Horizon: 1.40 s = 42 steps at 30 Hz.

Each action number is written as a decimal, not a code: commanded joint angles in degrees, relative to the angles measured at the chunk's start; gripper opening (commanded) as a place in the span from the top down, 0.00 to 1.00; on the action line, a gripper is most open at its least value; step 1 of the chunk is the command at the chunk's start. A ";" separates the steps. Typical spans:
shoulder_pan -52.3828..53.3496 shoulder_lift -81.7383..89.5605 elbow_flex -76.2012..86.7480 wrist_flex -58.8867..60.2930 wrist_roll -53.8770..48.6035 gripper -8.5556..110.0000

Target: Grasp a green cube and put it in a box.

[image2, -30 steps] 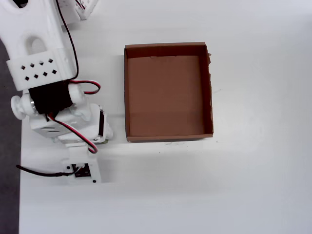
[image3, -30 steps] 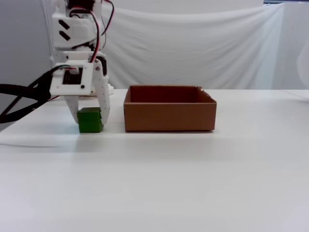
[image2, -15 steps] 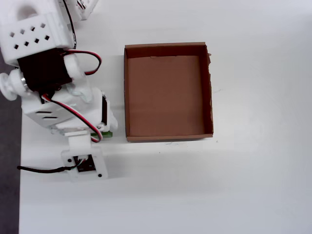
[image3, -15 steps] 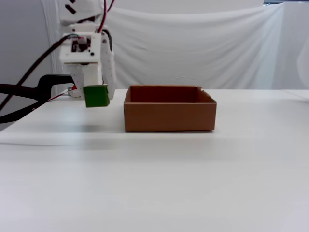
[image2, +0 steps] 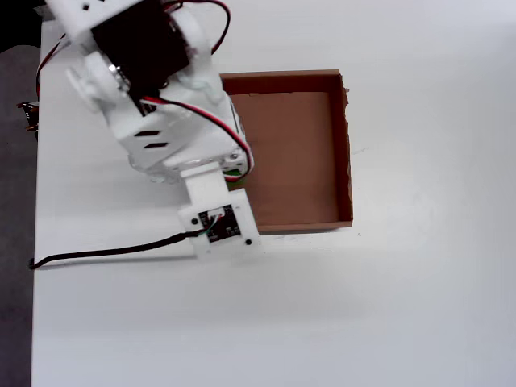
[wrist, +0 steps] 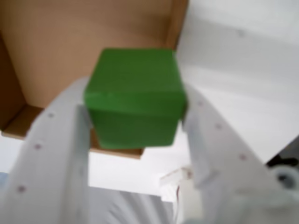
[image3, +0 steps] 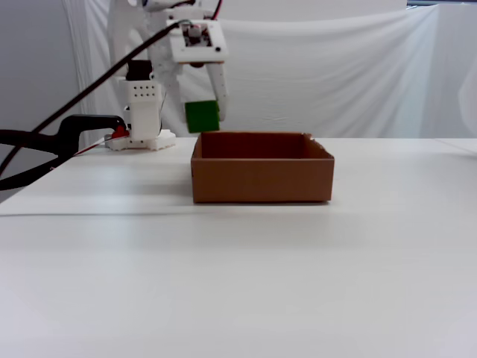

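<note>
green cube [wrist: 135, 95] sits pinched between the gripper [wrist: 136, 114] jaws in the wrist view, over the cardboard box [wrist: 70, 42] corner. overhead, the arm hides it at the box's [image2: 345, 145] left wall. fixed view: cube [image3: 202, 116] hangs just above the rim [image3: 261, 136]; grasp done, release left.

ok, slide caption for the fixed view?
Gripper holds the green cube just above the cardboard box's left rim.

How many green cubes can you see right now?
1: the green cube is held in the gripper just above the box near its left wall in the fixed view.
</note>
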 commanded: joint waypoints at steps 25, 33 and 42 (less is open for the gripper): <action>-12.22 -26.28 -19.16 3.87 7.21 0.81; -12.30 -27.86 -18.72 3.52 7.38 0.81; -12.04 -27.95 -18.37 3.16 7.38 0.81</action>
